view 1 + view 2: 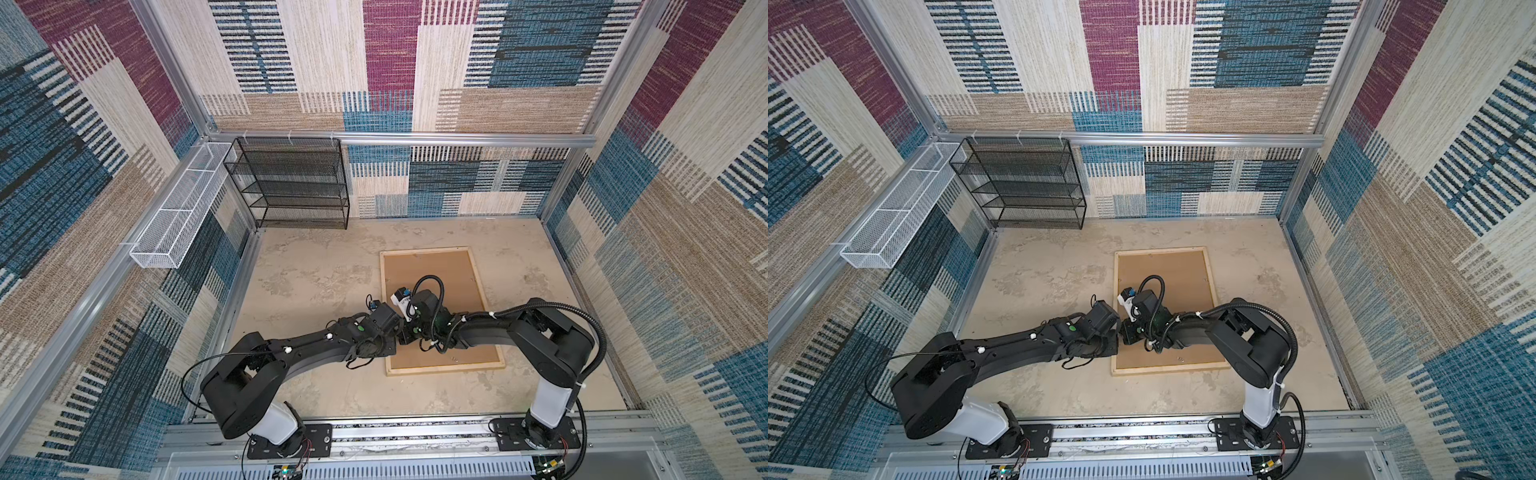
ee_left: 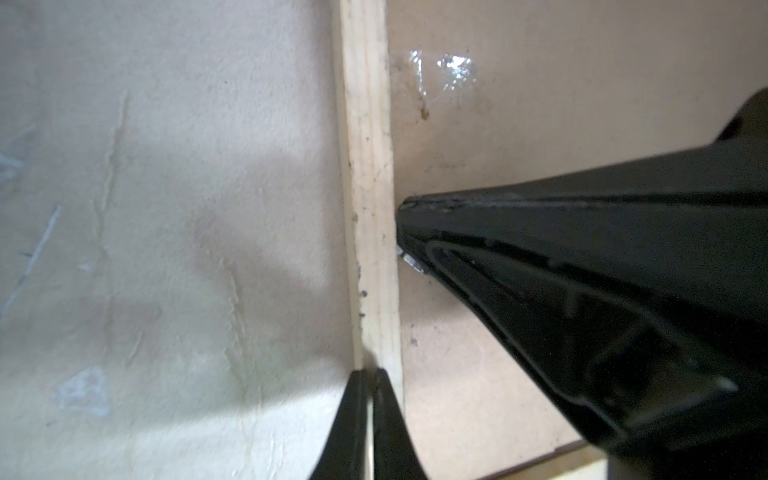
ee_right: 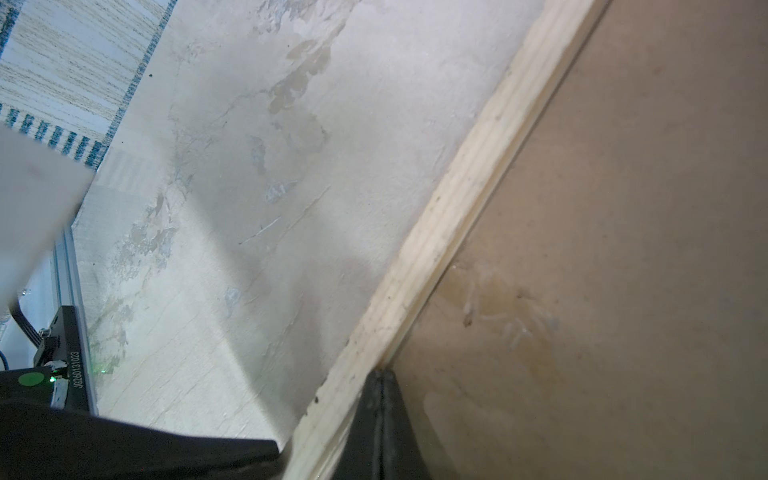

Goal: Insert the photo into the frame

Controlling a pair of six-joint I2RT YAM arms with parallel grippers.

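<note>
We see our left gripper (image 2: 369,376) and right gripper (image 3: 380,376), both pinched shut, tips at one long strip of the pale wooden frame (image 1: 449,368) enclosing a brown backing board (image 1: 432,274).

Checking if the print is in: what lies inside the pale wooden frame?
A plain brown backing board fills the pale wooden rectangular frame. No photo shows; anything beneath the board is covered.

Both top views look steeply down from high; both wrist views sit close — sharing one rail of the frame (image 2: 368,166).
</note>
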